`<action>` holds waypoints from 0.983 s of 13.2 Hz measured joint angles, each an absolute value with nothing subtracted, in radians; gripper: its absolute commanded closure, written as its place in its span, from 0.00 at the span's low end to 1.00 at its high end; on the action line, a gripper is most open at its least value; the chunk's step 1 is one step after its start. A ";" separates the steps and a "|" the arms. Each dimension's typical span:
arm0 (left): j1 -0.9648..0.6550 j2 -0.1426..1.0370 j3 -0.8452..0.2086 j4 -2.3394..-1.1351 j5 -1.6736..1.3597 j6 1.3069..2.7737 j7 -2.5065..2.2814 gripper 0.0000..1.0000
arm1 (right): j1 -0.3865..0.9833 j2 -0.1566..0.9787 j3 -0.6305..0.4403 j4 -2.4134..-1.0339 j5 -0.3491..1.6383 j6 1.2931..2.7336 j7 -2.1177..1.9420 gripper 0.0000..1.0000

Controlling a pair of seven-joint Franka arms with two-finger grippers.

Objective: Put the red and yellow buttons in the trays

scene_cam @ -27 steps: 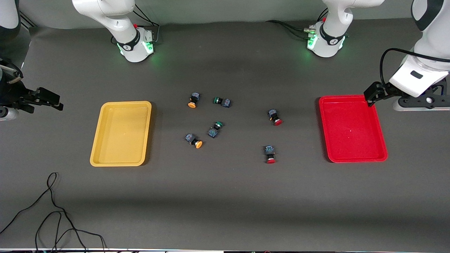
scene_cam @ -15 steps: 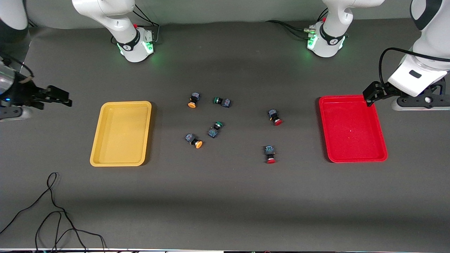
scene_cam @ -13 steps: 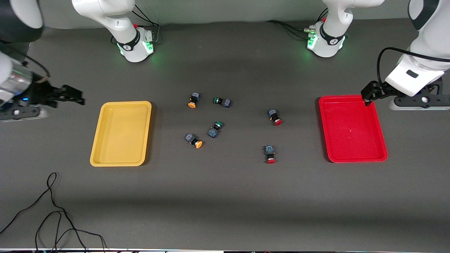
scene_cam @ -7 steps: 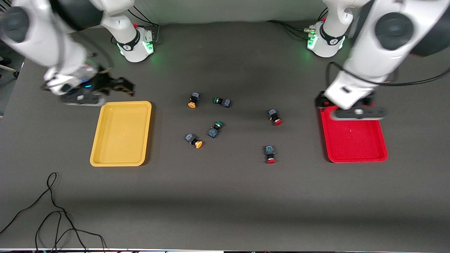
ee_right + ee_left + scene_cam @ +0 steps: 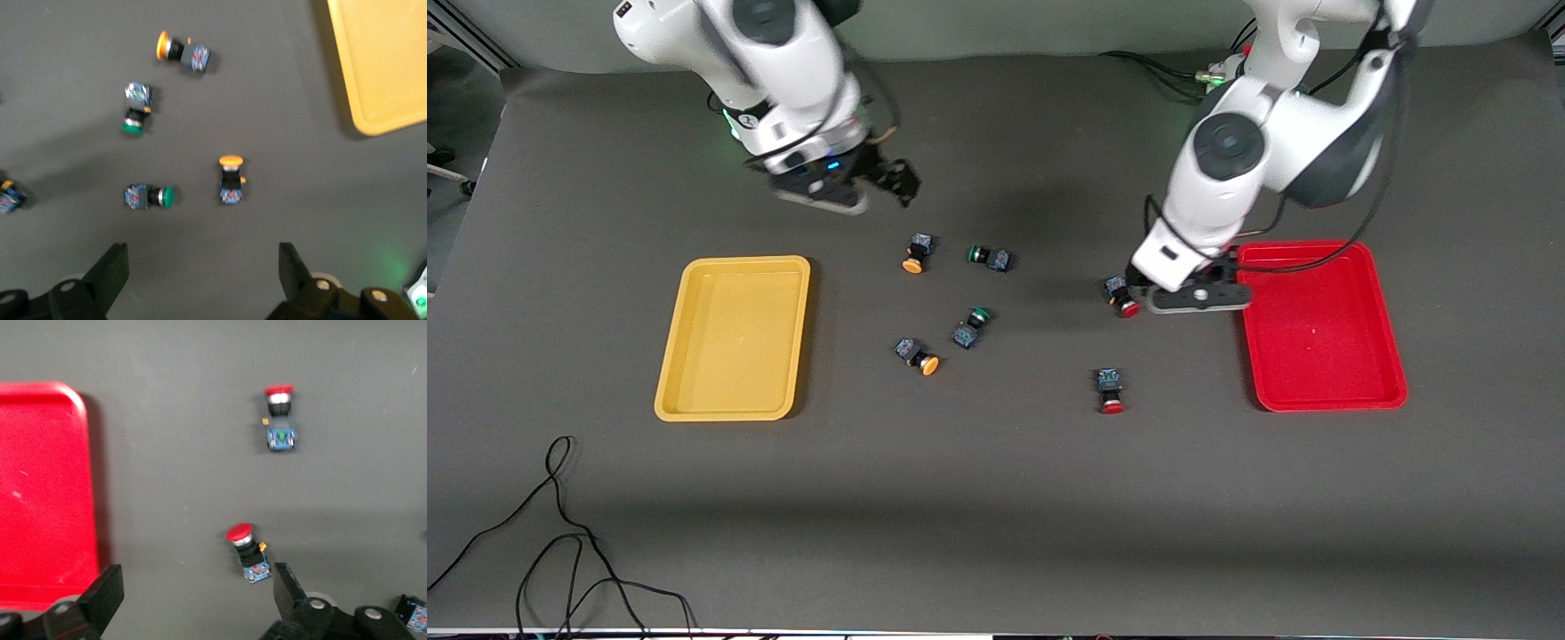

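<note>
Two red buttons lie on the table: one (image 5: 1123,299) beside the red tray (image 5: 1316,342), one (image 5: 1111,391) nearer the camera. Two yellow buttons (image 5: 914,253) (image 5: 920,356) lie mid-table, toward the yellow tray (image 5: 734,342). My left gripper (image 5: 1136,286) is open and empty over the first red button, which shows in the left wrist view (image 5: 248,552) close to one finger (image 5: 288,590); gripper (image 5: 197,595). My right gripper (image 5: 898,182) is open and empty over bare table near a yellow button (image 5: 230,179); gripper (image 5: 203,270).
Two green-capped switches (image 5: 988,258) (image 5: 970,326) lie among the yellow buttons. A black cable (image 5: 560,533) loops on the table at the near corner by the right arm's end. The arm bases stand along the table's edge farthest from the camera.
Both arms have swung in from the table's ends toward the middle. The left gripper passed over the red tray to the red button. Buttons and trays have not moved.
</note>
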State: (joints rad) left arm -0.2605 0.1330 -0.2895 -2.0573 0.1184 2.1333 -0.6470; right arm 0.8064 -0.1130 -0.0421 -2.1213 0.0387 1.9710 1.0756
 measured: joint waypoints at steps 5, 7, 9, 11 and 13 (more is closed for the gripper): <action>-0.287 0.234 -0.289 -2.092 0.119 2.239 -0.713 0.00 | 0.859 -0.095 -0.048 -2.232 0.015 2.089 1.124 0.00; -0.287 0.261 -0.288 -2.127 0.119 2.323 -0.728 0.01 | 0.859 -0.099 -0.049 -2.289 0.012 2.162 1.124 0.00; -0.287 0.305 -0.288 -2.151 0.121 2.411 -0.748 0.00 | 0.859 -0.096 -0.049 -2.352 -0.014 2.261 1.124 0.00; -0.287 0.352 -0.287 -2.163 0.121 2.484 -0.757 0.00 | 0.859 -0.056 -0.052 -2.415 -0.024 2.383 1.124 0.00; -0.287 0.387 -0.285 -2.164 0.122 2.525 -0.762 0.04 | 0.858 0.032 -0.057 -2.439 -0.025 2.498 1.124 0.00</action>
